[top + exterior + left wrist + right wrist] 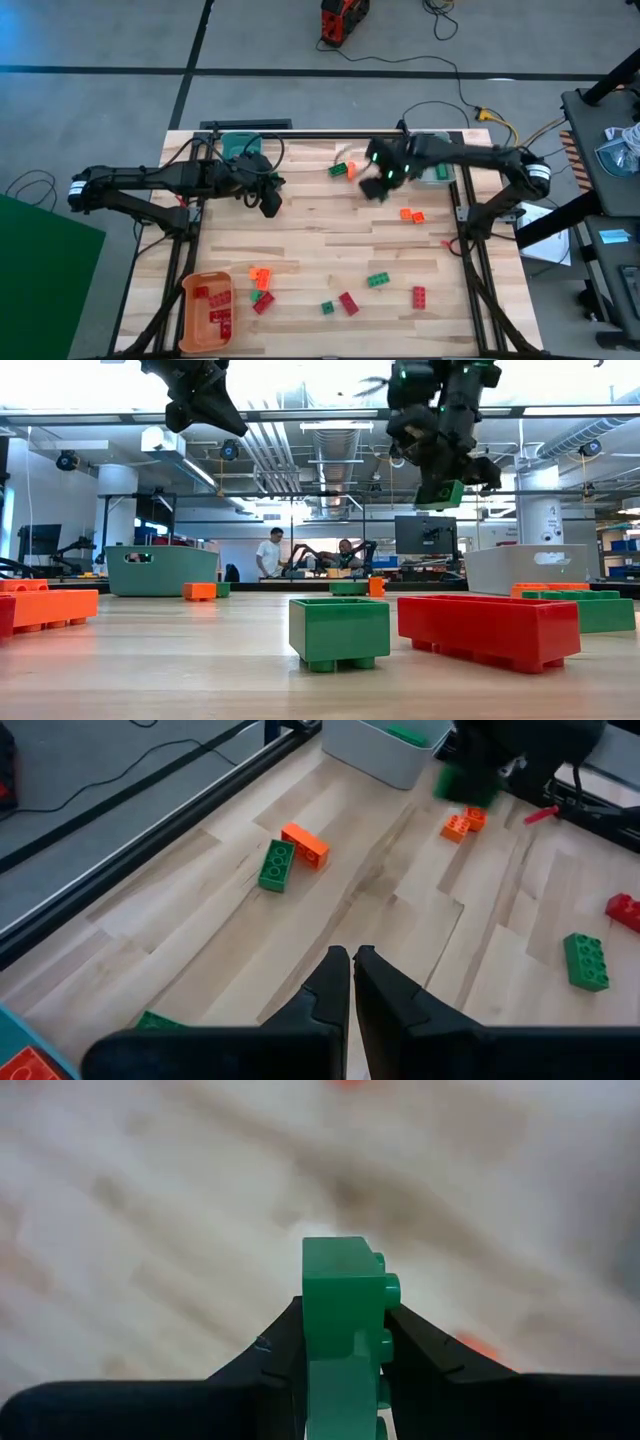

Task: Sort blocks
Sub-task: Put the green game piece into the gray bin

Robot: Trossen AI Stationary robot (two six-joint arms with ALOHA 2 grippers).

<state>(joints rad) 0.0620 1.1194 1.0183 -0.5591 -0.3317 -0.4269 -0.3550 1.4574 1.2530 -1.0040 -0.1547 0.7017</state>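
Blocks: our right hand (340,1342) grips one glossy green studded block (343,1320); our left hand (352,982) is clenched empty above the wooden table (320,225).

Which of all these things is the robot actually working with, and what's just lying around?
Part of the job:
- small green studded plastic brick gripped by the right gripper
- loose red, orange and green plastic bricks on the wooden table
- orange plastic bin, teal plastic bin, grey plastic bin

Lying about:
- red device on the floor
- cables
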